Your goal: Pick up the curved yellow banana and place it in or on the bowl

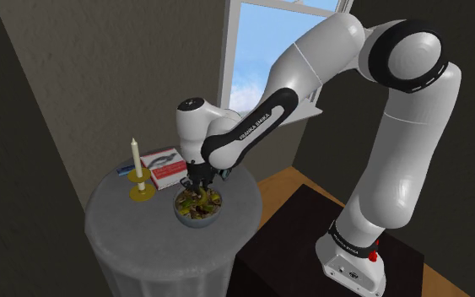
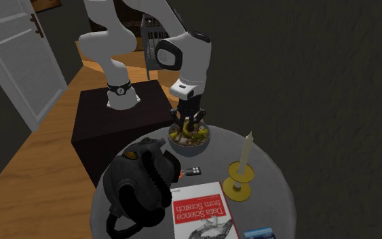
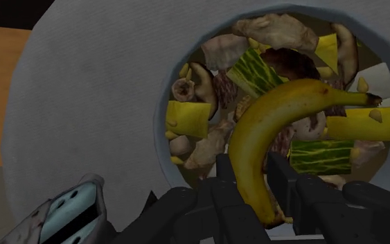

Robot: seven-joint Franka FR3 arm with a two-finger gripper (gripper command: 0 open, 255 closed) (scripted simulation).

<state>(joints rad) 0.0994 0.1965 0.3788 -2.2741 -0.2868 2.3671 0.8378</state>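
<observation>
The all-black two-finger gripper (image 3: 252, 170) has its jaws narrowly apart and clamped on the lower end of the one curved yellow banana (image 3: 276, 104). The fruit arcs out beyond the fingertips over the single round bowl (image 1: 197, 223), heaped with mixed yellow, green and brown food pieces. The round grey table (image 1: 126, 228) also carries one cream candle (image 1: 135, 158), one red-and-white book (image 1: 164, 166) and one black gas mask (image 2: 138, 180).

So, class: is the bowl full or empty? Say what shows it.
Full: the bowl is heaped with mixed food pieces, and the banana, clasped by the gripper, hangs over them.
</observation>
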